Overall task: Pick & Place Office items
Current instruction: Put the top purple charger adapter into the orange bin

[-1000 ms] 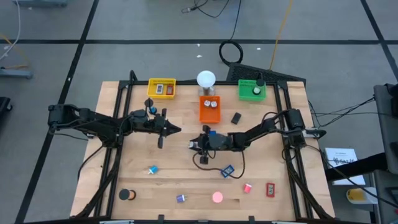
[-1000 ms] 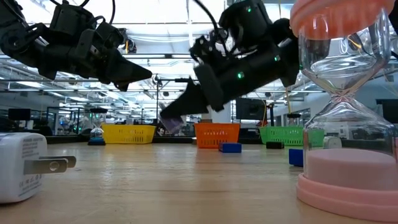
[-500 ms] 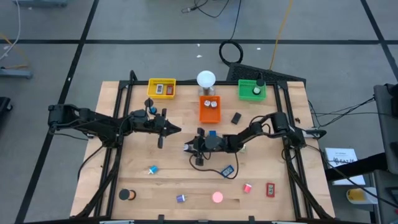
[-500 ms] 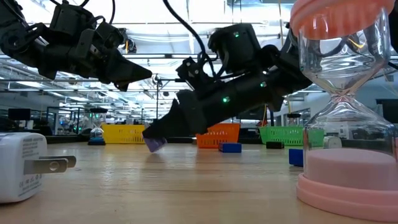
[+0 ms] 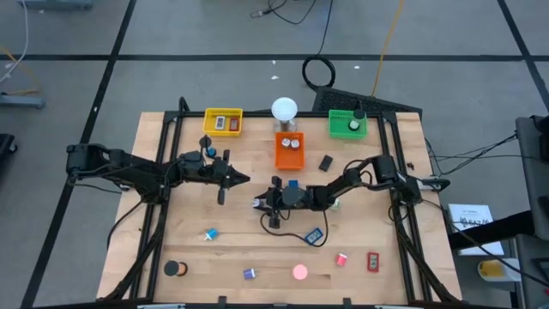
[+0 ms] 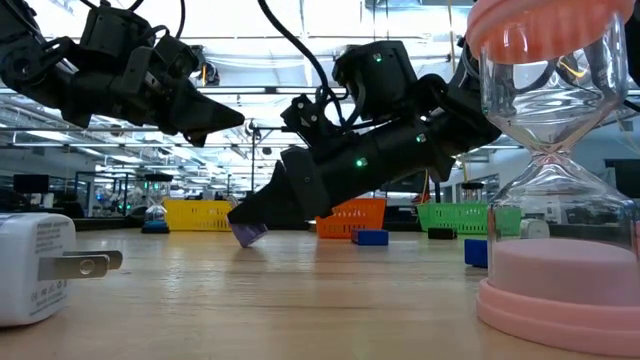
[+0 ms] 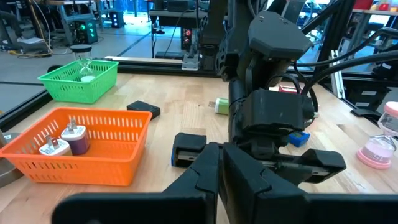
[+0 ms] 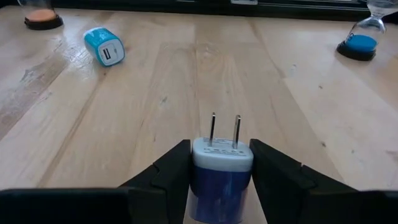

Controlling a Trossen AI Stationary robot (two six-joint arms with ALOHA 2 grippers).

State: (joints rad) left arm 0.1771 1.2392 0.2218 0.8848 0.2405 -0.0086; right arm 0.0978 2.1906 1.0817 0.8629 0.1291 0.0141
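Observation:
My right gripper (image 5: pixel 260 203) is low over the middle of the table, shut on a blue-purple wall charger (image 8: pixel 221 167) with a white prong face. In the low view the charger (image 6: pixel 247 233) is down at the tabletop; whether it touches the wood I cannot tell. My left gripper (image 5: pixel 245 179) hangs shut and empty above the table's left half, its fingers (image 7: pixel 205 171) pointing toward the right arm. Other office items lie loose: a teal charger (image 5: pixel 210 233), a blue block (image 5: pixel 314 234) and a black-ended hourglass with orange sand. My right gripper pinches the charger's two side faces (image 8: pixel 198 180) between its two fingers. The fingers come nearly level from the table's right side, slanting a little down. The charger's two metal prongs (image 8: pixel 224 130) stick out past the fingertips toward the table's left.
At the far edge stand a yellow tray (image 5: pixel 223 122), a white globe lamp (image 5: pixel 284 109), an orange tray (image 5: pixel 289 153) holding chargers and a green tray (image 5: pixel 347 124). A pink hourglass (image 5: pixel 299 272), red pieces (image 5: pixel 372 261) and a purple piece (image 5: pixel 249 274) lie near the front edge.
My right gripper has gone down and toward the table's left edge with the charger, from well clear of the table to tabletop height, then held still. The charger stays in its fingers.

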